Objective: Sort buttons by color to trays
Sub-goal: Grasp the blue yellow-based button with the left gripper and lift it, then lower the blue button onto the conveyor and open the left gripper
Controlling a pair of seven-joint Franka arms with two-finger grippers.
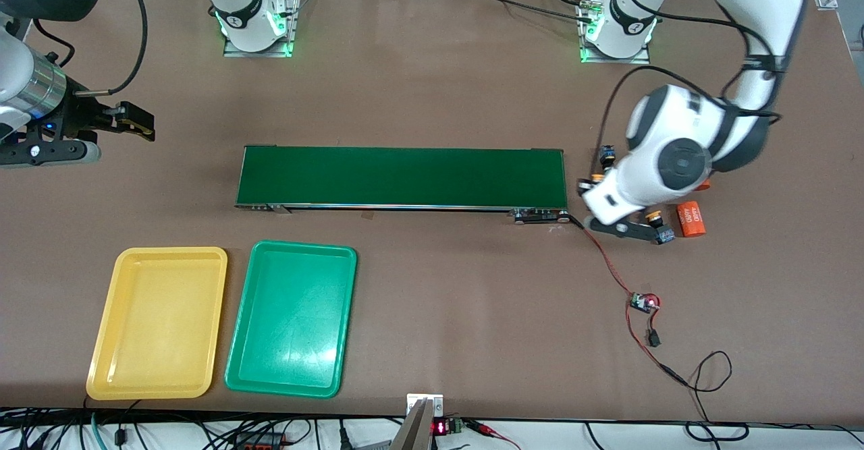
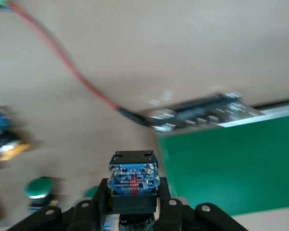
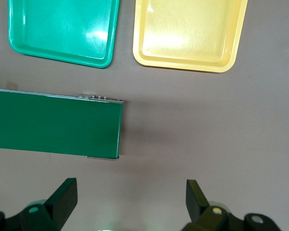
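While the brown table [image 1: 432,301] is lit evenly, cables are seen trailing along its lower edge. The left gripper [image 2: 133,211] is held low over the table just off the left arm's end of the dark-green conveyor belt [image 1: 401,177], and its fingers are pressed onto a black-and-blue button [image 2: 133,180], whose cap is hidden between them. Beside this gripper a yellow-capped button [image 1: 653,218] is seen on the table, with an orange cylinder [image 1: 690,219] just beside it. In the left wrist view a green-capped button [image 2: 38,187] and the same yellow-capped one [image 2: 7,147] are shown on the table near the gripper. A red wire [image 1: 611,268] is run from the belt's end to a small circuit board [image 1: 643,303].

The right gripper [image 3: 130,199] is held waiting over bare table at the right arm's end, with its fingers spread wide apart. Below it in the front view, the yellow tray [image 1: 108,342] and the green tray [image 1: 344,322] are laid side by side, nearer the front camera than the belt.
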